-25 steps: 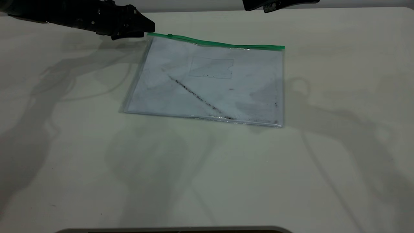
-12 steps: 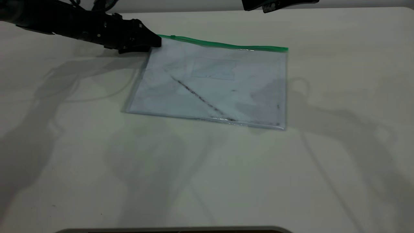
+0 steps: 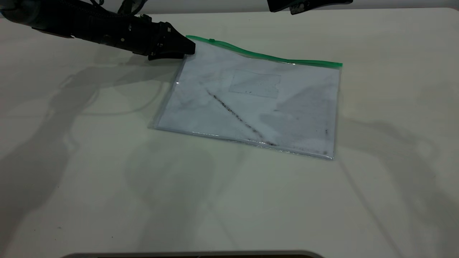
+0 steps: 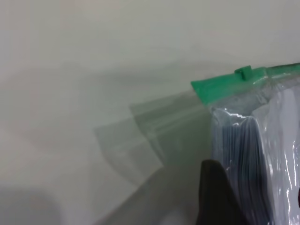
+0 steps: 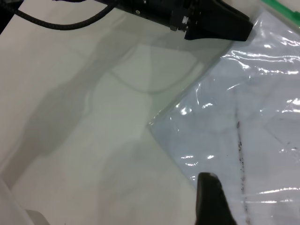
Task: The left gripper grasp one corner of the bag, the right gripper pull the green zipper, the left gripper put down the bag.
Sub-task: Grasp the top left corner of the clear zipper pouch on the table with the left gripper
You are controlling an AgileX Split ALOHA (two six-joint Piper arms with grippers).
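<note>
The bag [image 3: 258, 107], a clear pouch with a white sheet and a dark diagonal streak, lies flat on the table. Its green zipper [image 3: 265, 55] runs along the far edge, slightly wavy, with the slider tab [image 3: 212, 40] near the left end. My left gripper [image 3: 190, 48] is at the far-left corner of the bag [image 4: 220, 93]. In the left wrist view the bag's edge [image 4: 248, 154] sits between the spread jaws, beside one finger [image 4: 215, 192]. My right gripper [image 3: 283, 6] hovers beyond the far edge, open and holding nothing. Its finger [image 5: 211, 197] shows above the bag [image 5: 243, 117].
The pale table [image 3: 229, 200] spreads wide to the near side and to both sides of the bag. A dark rim [image 3: 193, 255] shows at the near edge. Arm shadows fall across the table.
The left gripper has pushed rightward onto the bag's far-left corner. The whole bag has slid right and turned slightly, and its green edge has buckled. The right gripper has not moved.
</note>
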